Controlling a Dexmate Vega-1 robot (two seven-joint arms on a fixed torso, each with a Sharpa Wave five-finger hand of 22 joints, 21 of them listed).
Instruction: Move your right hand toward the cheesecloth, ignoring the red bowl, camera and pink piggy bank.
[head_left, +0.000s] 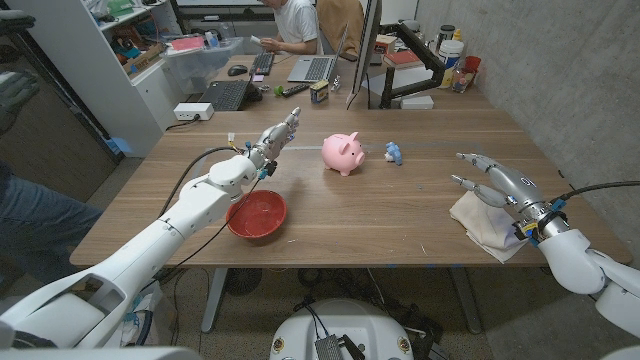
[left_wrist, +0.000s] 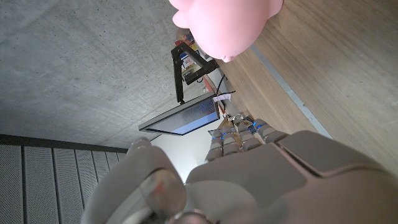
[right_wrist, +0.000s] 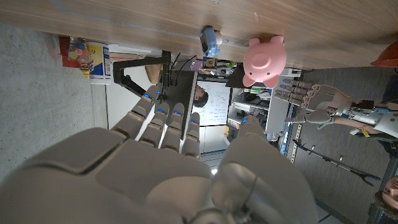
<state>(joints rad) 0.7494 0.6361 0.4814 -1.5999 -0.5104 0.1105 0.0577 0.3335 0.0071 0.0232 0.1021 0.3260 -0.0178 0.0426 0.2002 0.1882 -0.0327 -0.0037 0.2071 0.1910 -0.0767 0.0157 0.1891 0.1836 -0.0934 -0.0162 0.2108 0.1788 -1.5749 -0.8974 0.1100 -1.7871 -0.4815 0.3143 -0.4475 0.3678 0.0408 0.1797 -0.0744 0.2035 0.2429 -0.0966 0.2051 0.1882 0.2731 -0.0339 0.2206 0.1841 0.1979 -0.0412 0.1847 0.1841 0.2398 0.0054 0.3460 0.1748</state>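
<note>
Head view: your right hand (head_left: 492, 180) is raised at about 4 o'clock above the table, fingers spread and pointing toward 10 o'clock, nothing in it. It hangs over the far edge of the cheesecloth (head_left: 487, 226), not touching the cloth. The cheesecloth is a crumpled off-white patch near the table's near right edge, right under and just behind your wrist.

Right wrist view: palm side of your right hand (right_wrist: 168, 168) with fingers straight and apart, empty. Beyond the fingertips you see the pink piggy bank (right_wrist: 264, 60) and a small blue thing (right_wrist: 211, 41) on the wood, plus your left hand (right_wrist: 309, 99) with fingers out.

Out from there in the head view: the small blue thing (head_left: 394, 153) is at about 12 o'clock from table centre, just right of the pink piggy bank (head_left: 342, 153), well apart from your right hand. The piggy stands upright, snout toward the right. The red bowl (head_left: 257, 214) is at roughly 8 o'clock, near the front edge, sitting upright, with the left forearm passing just beside its rim.

Your left hand (head_left: 278, 133) is raised at about 10 o'clock, fingers extended together pointing away toward the far side, holding nothing. Left wrist view: palm side of the left hand (left_wrist: 249, 180), piggy bank (left_wrist: 227, 25) close ahead of it, a dark monitor (left_wrist: 183, 118) past the table.

Far side: a person (head_left: 295, 25) sits at a desk with a laptop (head_left: 313, 68).
</note>
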